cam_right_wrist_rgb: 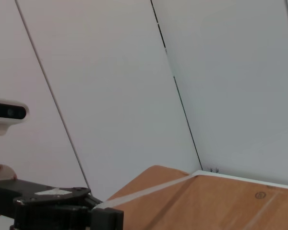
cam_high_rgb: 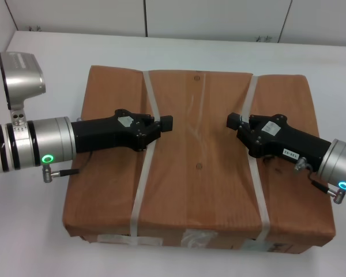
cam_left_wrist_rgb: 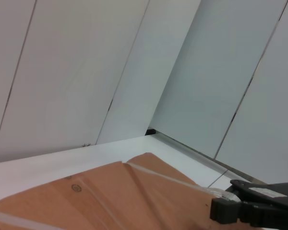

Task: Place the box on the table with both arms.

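Box (cam_high_rgb: pixel 199 161) lies flat on white table (cam_high_rgb: pixel 52 63), filling near part. Step judged: hold the straps and move the box, so keep both claws shut and move them evenly. Left claw (cam_high_rgb: pixel 164 123) sits over left strap (cam_high_rgb: pixel 145 150), right claw (cam_high_rgb: pixel 233 120) closed around right strap (cam_high_rgb: pixel 255 161); tips face each other above box top. Finger opening: both nearly shut.

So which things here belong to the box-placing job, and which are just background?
Job:
cardboard box, strapped, lying flat
white table beneath it
left gripper at the left strap
right gripper at the right strap

Background:
wall panels behind the table
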`<move>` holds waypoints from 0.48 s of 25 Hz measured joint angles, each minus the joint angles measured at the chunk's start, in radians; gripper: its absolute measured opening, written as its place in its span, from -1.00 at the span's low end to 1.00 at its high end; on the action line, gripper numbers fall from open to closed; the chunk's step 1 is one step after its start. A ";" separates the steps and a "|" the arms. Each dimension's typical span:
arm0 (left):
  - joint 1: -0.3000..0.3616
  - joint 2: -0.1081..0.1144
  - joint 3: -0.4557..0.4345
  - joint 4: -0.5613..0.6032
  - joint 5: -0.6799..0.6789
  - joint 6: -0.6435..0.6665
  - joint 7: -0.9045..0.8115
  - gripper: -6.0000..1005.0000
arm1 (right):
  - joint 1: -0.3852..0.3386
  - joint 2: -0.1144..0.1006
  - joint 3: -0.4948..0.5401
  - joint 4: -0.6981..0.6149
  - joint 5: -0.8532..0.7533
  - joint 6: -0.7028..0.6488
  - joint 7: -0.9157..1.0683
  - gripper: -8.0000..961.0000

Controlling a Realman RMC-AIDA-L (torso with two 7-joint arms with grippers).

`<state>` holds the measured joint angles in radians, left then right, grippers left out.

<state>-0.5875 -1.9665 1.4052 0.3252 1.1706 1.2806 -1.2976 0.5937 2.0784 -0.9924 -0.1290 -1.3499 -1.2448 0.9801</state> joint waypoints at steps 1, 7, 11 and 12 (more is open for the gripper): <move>0.000 0.000 0.000 0.000 0.000 0.000 0.000 -0.96 | 0.000 0.000 0.000 0.000 0.000 0.000 0.000 -0.86; 0.000 0.000 0.000 0.000 0.000 -0.002 0.002 -0.96 | 0.000 0.000 0.000 0.000 0.000 0.000 0.000 -0.84; 0.000 -0.003 0.000 -0.003 0.000 -0.016 0.011 -0.96 | 0.003 0.000 0.000 0.001 0.000 0.007 0.000 -0.83; 0.000 -0.006 0.000 -0.003 0.002 -0.031 0.012 -0.96 | 0.003 0.000 0.000 0.002 0.000 0.011 0.000 -0.83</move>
<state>-0.5874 -1.9722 1.4053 0.3221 1.1730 1.2497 -1.2851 0.5970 2.0784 -0.9924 -0.1267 -1.3498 -1.2334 0.9804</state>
